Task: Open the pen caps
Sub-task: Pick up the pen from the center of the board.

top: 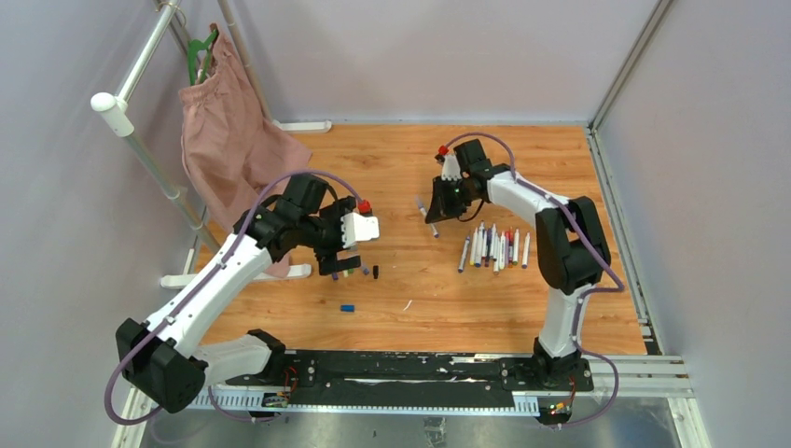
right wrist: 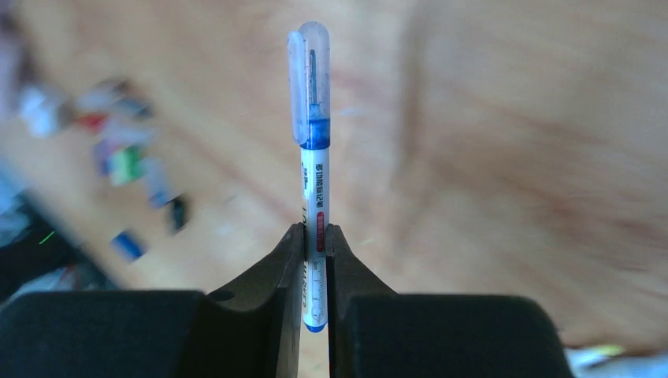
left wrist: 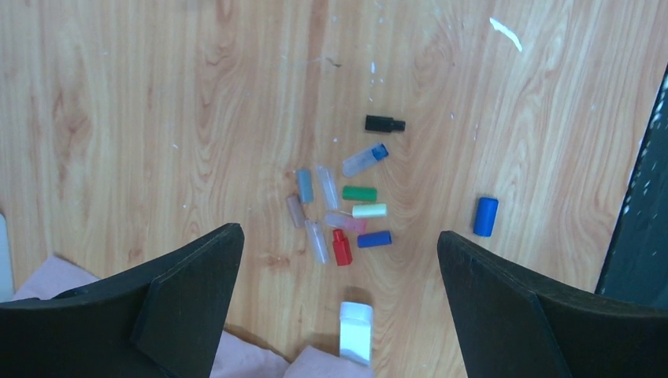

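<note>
A cluster of pen caps (left wrist: 341, 247) in red, blue, green, cream and clear lies on the wood floor, with a black cap (left wrist: 384, 123) and a blue cap (left wrist: 485, 216) apart from it. My left gripper (left wrist: 339, 236) hovers open and empty above the cluster; it also shows in the top view (top: 340, 261). My right gripper (right wrist: 314, 236) is shut on a white pen (right wrist: 315, 181) that carries a clear blue cap (right wrist: 307, 79). In the top view the right gripper (top: 434, 213) holds this pen (top: 427, 217) near the table's middle back.
A row of several uncapped pens (top: 494, 247) lies right of centre. A pink cloth (top: 228, 140) hangs on a white rack (top: 140, 149) at the left; its foot (left wrist: 355, 331) and cloth hem reach under my left gripper. A white scrap (top: 408, 304) lies nearby.
</note>
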{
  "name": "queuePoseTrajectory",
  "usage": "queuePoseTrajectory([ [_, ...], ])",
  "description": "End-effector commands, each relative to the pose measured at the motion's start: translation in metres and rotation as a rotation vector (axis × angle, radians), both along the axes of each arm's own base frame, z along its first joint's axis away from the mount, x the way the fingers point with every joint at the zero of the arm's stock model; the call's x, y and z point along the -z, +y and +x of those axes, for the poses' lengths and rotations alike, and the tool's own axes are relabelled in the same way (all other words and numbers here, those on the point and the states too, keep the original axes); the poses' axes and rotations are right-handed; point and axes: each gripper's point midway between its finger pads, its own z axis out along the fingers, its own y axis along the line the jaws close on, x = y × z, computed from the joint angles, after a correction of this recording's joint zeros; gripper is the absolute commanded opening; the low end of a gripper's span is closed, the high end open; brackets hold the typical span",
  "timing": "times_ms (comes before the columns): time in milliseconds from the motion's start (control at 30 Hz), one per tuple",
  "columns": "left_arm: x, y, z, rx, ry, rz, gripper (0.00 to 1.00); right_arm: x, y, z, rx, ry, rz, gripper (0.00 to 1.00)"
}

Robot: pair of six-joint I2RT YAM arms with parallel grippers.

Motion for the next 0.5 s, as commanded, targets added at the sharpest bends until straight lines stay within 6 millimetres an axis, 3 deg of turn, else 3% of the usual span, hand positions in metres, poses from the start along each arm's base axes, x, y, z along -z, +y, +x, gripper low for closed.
queuePoseTrajectory([
  [0, 0.018, 0.003, 0.0, 0.185, -0.09, 0.091, 1.0, -0.069, 0.066, -0.091, -0.268, 0.175, 0.38, 0.0],
  [133, 0.023, 0.004, 0.011, 0.275, -0.17, 0.152, 1.0, -0.088, 0.091, -0.159, -0.427, 0.324, 0.505, 0.0],
  [233, 0.015, -0.004, 0.018, 0.302, -0.19, 0.143, 1.0, -0.098, 0.103, -0.194, -0.525, 0.398, 0.544, 0.0],
  [333, 0.013, -0.014, 0.016, 0.34, -0.201, 0.145, 1.0, -0.108, 0.112, -0.212, -0.587, 0.448, 0.574, 0.0],
  [467, 0.025, -0.021, 0.001, 0.403, -0.169, 0.159, 1.0, -0.118, 0.119, -0.218, -0.627, 0.473, 0.597, 0.0],
])
